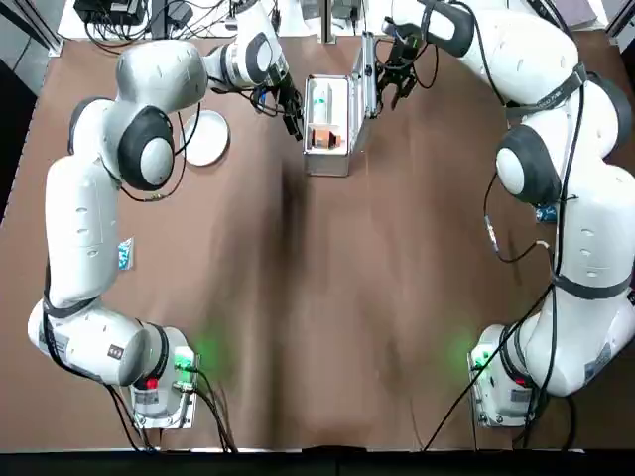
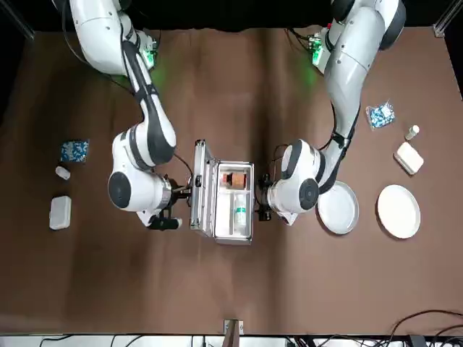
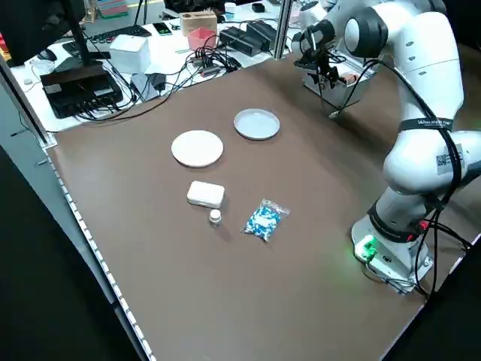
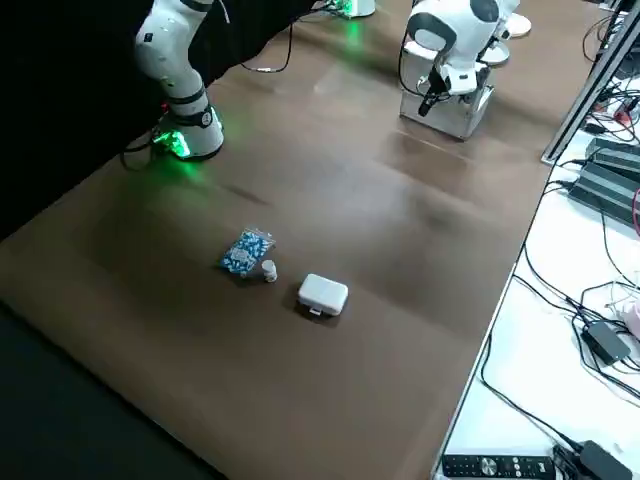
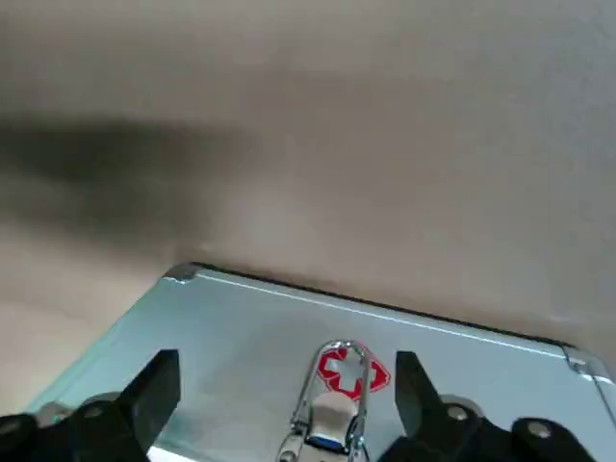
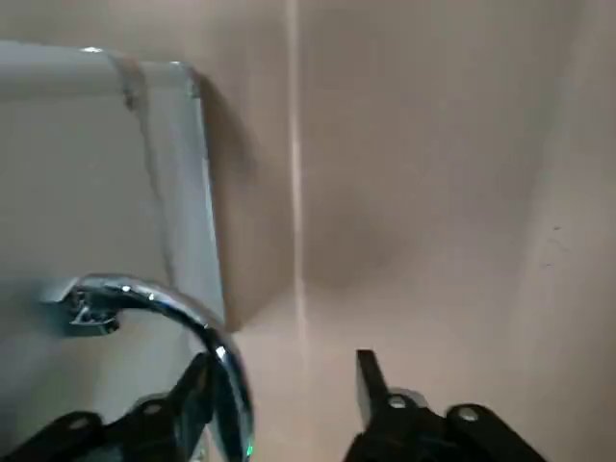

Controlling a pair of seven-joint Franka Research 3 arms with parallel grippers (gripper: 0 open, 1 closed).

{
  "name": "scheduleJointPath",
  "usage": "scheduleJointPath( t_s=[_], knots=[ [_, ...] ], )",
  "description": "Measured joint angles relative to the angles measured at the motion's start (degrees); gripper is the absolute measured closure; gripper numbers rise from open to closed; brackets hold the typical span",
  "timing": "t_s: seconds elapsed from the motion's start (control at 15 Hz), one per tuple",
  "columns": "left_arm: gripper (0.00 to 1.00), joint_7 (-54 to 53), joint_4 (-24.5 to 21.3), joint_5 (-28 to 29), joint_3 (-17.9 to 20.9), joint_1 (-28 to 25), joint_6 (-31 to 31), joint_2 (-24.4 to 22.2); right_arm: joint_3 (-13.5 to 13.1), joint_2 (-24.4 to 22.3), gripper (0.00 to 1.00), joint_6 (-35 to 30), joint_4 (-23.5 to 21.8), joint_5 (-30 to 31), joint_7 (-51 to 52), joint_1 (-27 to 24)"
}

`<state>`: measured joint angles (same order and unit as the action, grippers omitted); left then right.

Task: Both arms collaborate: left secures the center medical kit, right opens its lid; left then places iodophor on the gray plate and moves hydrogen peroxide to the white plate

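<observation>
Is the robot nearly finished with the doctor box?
Not yet. Done: the lid stands open, with the right tool by its handle. In hand: the left tool is at the medical kit's side. Left: the iodophor and hydrogen peroxide sit inside; the gray plate and white plate hold nothing.

Work surface: brown table (image 3: 225, 278), matte, covering nearly the whole field of the overhead view. Beyond its far edge a white bench (image 3: 113, 71) carries a black laptop-like box (image 3: 79, 83), tangled dark cables (image 3: 218, 53), a small red container (image 3: 201, 37) and a wooden block (image 3: 197, 19). A second white counter (image 4: 560, 330) runs along the table's other side, holding power bricks (image 4: 610, 165), loose cables and a remote control (image 4: 485, 465). Surroundings beyond are dark.
</observation>
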<state>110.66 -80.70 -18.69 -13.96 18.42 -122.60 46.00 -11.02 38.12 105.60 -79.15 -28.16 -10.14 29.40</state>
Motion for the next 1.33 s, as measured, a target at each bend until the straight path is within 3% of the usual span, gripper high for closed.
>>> scheduleJointPath(
  t_s=[0.13,0.33,0.4,0.67,1.0,1.13,1.33],
  knots=[
    [0.01,0.0,0.4,0.16,0.05,-0.26,2.09,-1.04,0.1,0.06,0.29,-1.01,0.0,-1.55,0.34,-1.01],
    [0.01,0.08,0.66,1.2,0.1,-0.49,5.75,-3.55,0.05,0.07,0.02,-1.4,0.0,-4.22,0.46,-2.5],
    [0.01,0.18,0.68,1.45,0.1,-0.48,6.67,-4.43,0.03,0.07,0.0,-1.84,0.01,-5.44,0.55,-3.04],
    [0.01,0.87,0.73,1.6,0.07,-0.19,8.63,-7.47,-0.02,0.08,0.0,-7.62,0.01,-8.62,2.35,-5.38],
    [0.01,7.35,0.73,5.29,-0.59,1.01,9.06,-8.81,-0.03,0.08,0.0,-8.46,0.02,-11.68,3.88,-7.1],
    [0.01,10.88,1.1,5.89,-0.72,2.5,9.05,-8.81,-0.03,-0.01,0.0,-8.59,0.76,-11.33,4.03,-7.1],
    [0.01,13.68,1.35,6.25,-0.53,4.17,9.05,-8.81,-0.35,-1.04,0.0,-13.06,3.17,-6.05,4.44,-7.21]
  ],
)
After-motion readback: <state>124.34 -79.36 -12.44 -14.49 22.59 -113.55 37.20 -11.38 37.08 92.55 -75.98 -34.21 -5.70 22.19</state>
